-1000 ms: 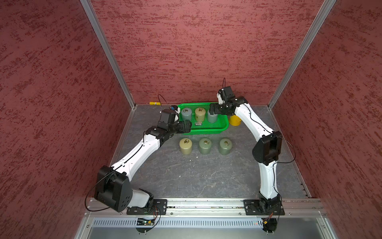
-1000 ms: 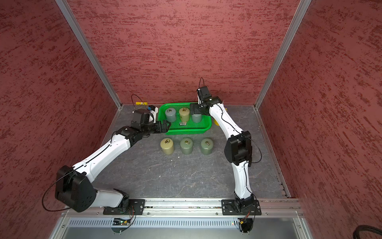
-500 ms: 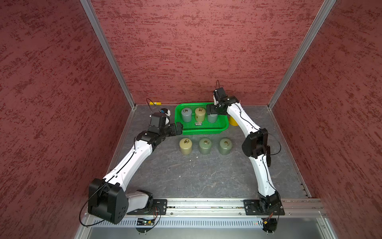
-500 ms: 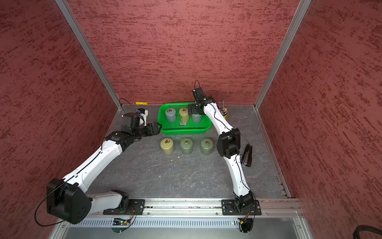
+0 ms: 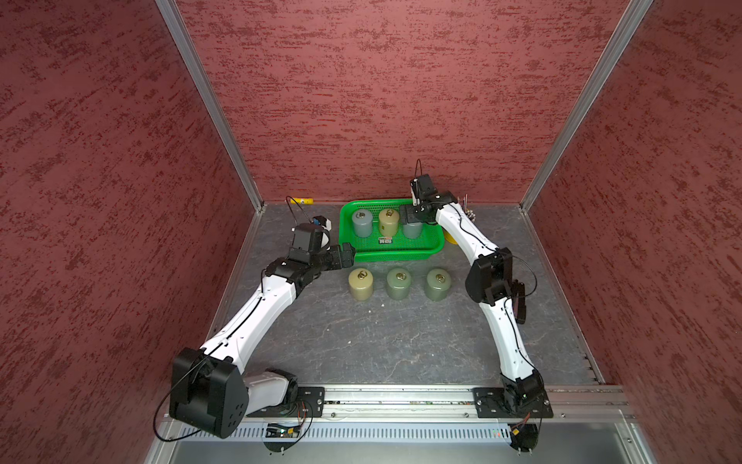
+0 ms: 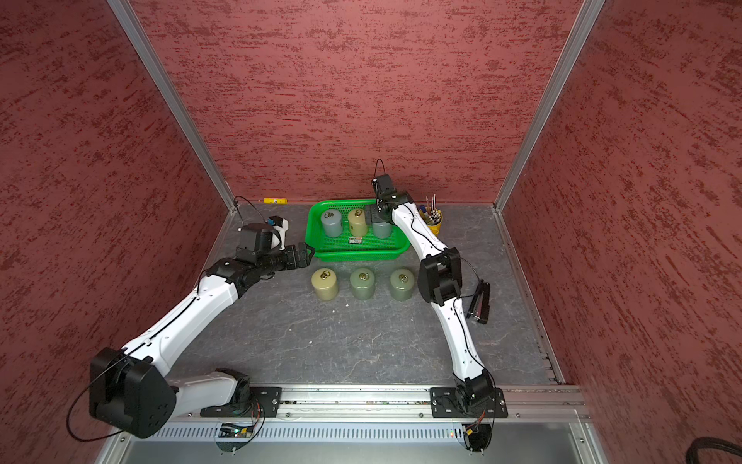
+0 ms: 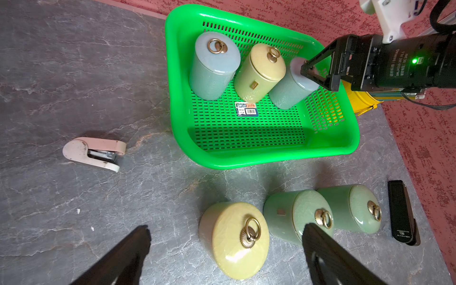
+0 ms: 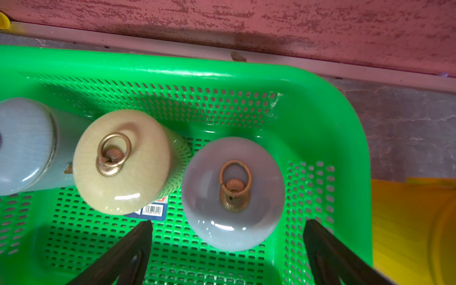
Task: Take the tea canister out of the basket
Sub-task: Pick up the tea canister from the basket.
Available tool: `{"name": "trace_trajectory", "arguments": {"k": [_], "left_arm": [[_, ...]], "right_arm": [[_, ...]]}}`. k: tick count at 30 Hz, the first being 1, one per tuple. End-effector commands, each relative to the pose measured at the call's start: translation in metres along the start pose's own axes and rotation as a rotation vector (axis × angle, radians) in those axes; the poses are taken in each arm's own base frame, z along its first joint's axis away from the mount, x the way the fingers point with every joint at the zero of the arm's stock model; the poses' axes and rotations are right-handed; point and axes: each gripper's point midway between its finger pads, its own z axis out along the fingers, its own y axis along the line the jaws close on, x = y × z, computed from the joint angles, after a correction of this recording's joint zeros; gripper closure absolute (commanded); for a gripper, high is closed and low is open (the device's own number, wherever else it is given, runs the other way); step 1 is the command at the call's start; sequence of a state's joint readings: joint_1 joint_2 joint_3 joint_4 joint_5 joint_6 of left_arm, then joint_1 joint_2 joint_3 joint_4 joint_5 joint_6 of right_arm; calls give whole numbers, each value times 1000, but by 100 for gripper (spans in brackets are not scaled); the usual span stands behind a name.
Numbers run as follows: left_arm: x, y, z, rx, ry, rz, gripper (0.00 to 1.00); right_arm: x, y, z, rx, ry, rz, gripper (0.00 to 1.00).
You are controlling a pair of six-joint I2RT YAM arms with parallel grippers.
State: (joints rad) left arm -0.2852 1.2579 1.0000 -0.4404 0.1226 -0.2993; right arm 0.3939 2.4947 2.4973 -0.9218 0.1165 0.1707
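Grey desk (image 5: 381, 341) shows three canisters (image 5: 399, 283) standing outside the green basket (image 5: 393, 254) in the upper middle and three others (image 5: 388, 221) inside it, the right gripper (image 8: 228, 222) gaping empty over the rightmost tea canister (image 8: 233, 192) and the left gripper (image 7: 225, 226) wide, empty.

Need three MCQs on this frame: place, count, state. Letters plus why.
1. Relative to the basket, the right claw hangs: A) outside it; B) over its grey canister nearest the yellow bucket; C) over its opposite end.
2. Canisters in the basket: A) two; B) five; C) three.
3. The right claw is: A) open, empty; B) shut on a lid ring; C) shut, empty.
Key: 1B, its wrist view looks down on that lid; 2C, both top views show three inside; 3A, its fingers stand wide apart, not closed on the lid.
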Motion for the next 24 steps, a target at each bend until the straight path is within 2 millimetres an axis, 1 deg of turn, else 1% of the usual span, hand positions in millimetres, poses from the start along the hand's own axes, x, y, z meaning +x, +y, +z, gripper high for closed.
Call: {"name": "trace_trajectory", "arguments": {"k": [1,10,17,20,24], "left_arm": [[-7,-2,-1,16,-27,10,0],[-3,1,0,7,-21,11,0],[3,4,3,-3,-8,11,0],[4,5,3,-5,-8,10,0],[5,6,3,-11,-5,11,0]], "right_arm": [[-15,2,6,21,-69,-23,1],[-7,0,27,39,-48,-18,1],[-2,-6,35,50,-34,-12,1],[-2,-4,37,38,-34,-14,1],[-3,-6,40,38,-38,-14,4]]}}
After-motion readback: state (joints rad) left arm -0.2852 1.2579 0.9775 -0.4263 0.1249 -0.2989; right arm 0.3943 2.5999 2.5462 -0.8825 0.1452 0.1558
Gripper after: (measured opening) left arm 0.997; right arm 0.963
